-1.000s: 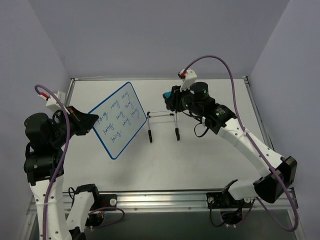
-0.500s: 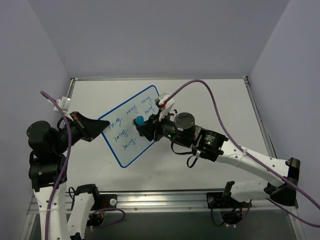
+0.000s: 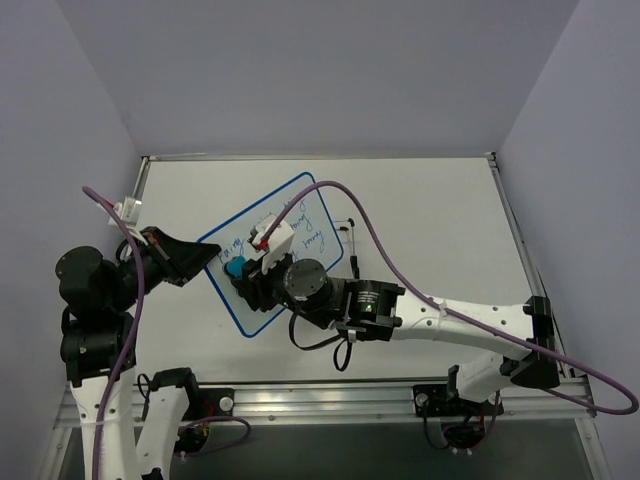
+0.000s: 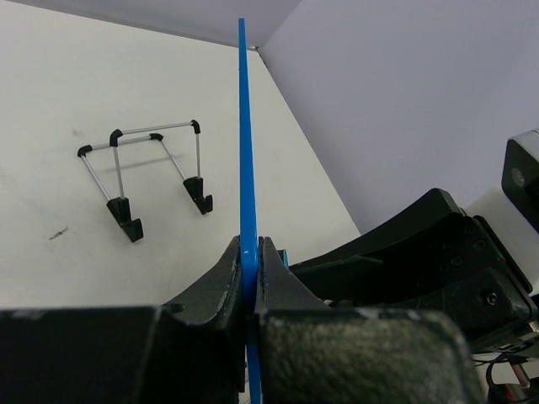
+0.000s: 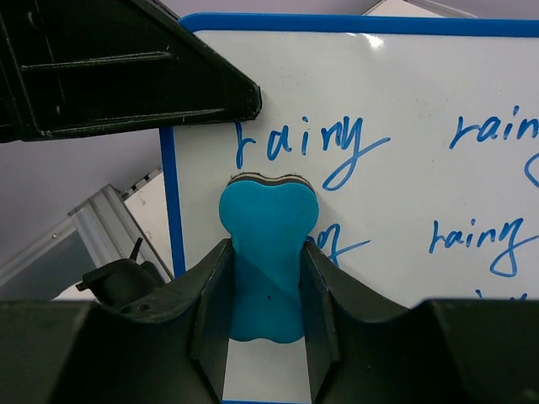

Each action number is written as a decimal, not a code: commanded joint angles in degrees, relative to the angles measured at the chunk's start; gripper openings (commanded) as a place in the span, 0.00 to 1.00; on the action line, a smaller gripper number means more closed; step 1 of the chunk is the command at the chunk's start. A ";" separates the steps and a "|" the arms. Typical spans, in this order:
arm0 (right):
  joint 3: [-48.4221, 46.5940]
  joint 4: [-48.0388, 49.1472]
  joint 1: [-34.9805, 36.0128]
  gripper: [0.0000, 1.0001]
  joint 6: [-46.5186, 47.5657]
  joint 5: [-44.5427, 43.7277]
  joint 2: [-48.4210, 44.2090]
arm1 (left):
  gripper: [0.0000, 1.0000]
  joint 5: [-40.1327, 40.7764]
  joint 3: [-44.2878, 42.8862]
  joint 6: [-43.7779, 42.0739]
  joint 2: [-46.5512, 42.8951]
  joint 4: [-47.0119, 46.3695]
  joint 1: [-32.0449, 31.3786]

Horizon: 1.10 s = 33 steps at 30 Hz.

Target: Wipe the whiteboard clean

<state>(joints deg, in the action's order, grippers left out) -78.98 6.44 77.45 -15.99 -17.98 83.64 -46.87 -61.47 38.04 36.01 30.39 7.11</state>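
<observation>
Two grippers are at work over the left-middle of the table [image 3: 430, 220], and both are clamped on something. The left gripper [image 3: 210, 256] is closed tight on the blue frame of the whiteboard [image 3: 312, 215]; in the left wrist view its fingertips [image 4: 229, 257] pinch the board's edge [image 4: 243, 126], which shows there as one thin blue line running up the picture. The whiteboard is held by that edge, angled across the left-centre of the table, with rows of blue handwriting reading "rainy" on its white face [image 5: 404, 168]. The right gripper [image 3: 238, 272] reaches across from the right, its jaws partly closed around a small blue eraser [image 3: 233, 268]. Seen from the right wrist, the eraser [image 5: 268, 210] sits between the two fingers [image 5: 215, 286] with its head against the board just under the first "rainy", close to the board's left frame and covering the start of the word below. A thin silver wire stand [image 4: 147, 181] sits on the table beyond the board, apart from it.
</observation>
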 commanded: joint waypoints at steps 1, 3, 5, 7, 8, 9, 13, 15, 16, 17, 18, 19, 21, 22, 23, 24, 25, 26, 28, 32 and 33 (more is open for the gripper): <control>-3.98 -1.34 0.86 0.11 0.87 -3.47 1.00 | 0.02 -1.02 -1.37 0.10 -1.29 -6.13 -0.26; -5.12 -1.43 1.21 0.10 1.05 -3.47 1.96 | 0.02 -1.29 -0.93 0.80 -1.82 -6.75 -0.35; -6.44 -1.69 1.56 0.10 1.48 -4.34 2.84 | 0.02 -1.55 -0.67 1.24 -2.17 -7.28 -0.35; -6.80 -1.17 1.65 0.10 1.66 -4.70 3.37 | 0.02 -1.64 -0.75 1.77 -2.35 -7.54 -0.35; -6.98 -0.99 1.74 0.10 1.66 -4.61 3.72 | 0.02 -1.73 -0.84 1.86 -2.52 -7.54 -0.35; -7.41 -0.81 1.83 0.10 1.66 -4.78 3.81 | 0.02 -1.82 -0.93 1.86 -2.61 -7.45 -0.35; -8.64 -0.64 2.00 0.09 1.92 -5.84 4.69 | 0.02 -1.91 -1.54 1.77 -2.79 -7.01 -0.35; -8.91 -0.90 2.00 0.09 2.19 -7.59 5.05 | 0.02 -2.08 -1.81 2.04 -2.96 -7.01 -0.35; -9.00 -1.25 1.92 0.09 2.36 -8.47 5.05 | 0.02 -2.08 -1.90 2.12 -3.05 -6.93 -0.35; -9.00 -1.43 1.65 0.08 2.37 -9.09 5.22 | 0.02 -2.08 -2.24 2.12 -3.31 -6.84 -0.26; -9.00 -2.04 1.30 0.08 2.19 -9.79 5.40 | 0.02 -2.26 -2.34 2.21 -3.40 -6.92 -0.35; -8.91 -2.39 0.95 0.08 1.84 -10.67 5.48 | 0.02 -2.26 -2.51 2.47 -3.40 -6.84 -0.35; -8.74 -3.18 -0.28 0.07 0.96 -11.37 5.66 | 0.02 -2.26 -2.69 2.65 -3.66 -6.84 -0.35; -8.65 -3.36 -0.54 0.06 0.09 -12.34 5.75 | 0.02 -2.26 -2.60 2.83 -3.84 -7.01 -0.35; -8.73 -3.62 -0.81 0.03 -0.62 -13.30 6.01 | 0.02 -2.35 -2.60 2.91 -3.93 -7.01 -0.35; -8.91 -4.06 -0.90 0.00 -1.14 -14.44 6.10 | 0.02 -2.17 -2.43 3.26 -3.93 -7.36 -0.26; -9.00 -3.98 -0.90 0.00 -1.50 -14.98 6.36 | 0.02 -2.17 -2.25 3.61 -4.10 -7.63 -0.35; -9.26 -3.71 -0.90 0.00 -1.50 -14.63 6.54 | 0.02 -2.17 -1.99 3.97 -4.28 -8.06 -0.35; -9.79 -2.75 -0.72 0.00 -1.33 -11.84 7.24 | 0.02 -2.17 -1.55 4.67 -4.46 -8.94 -0.35; -11.98 -2.13 1.12 0.00 -0.62 -9.28 9.09 | 0.02 -1.38 -1.81 5.02 -4.46 -9.03 -0.35; -12.42 -1.78 2.08 0.00 -0.71 -9.01 9.35 | 0.02 -1.12 -1.90 5.11 -4.54 -9.03 -0.35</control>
<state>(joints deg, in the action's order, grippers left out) -89.14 3.62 78.11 -16.45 -28.21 90.45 -42.94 -61.39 38.37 33.23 29.93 7.31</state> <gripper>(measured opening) 0.292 0.086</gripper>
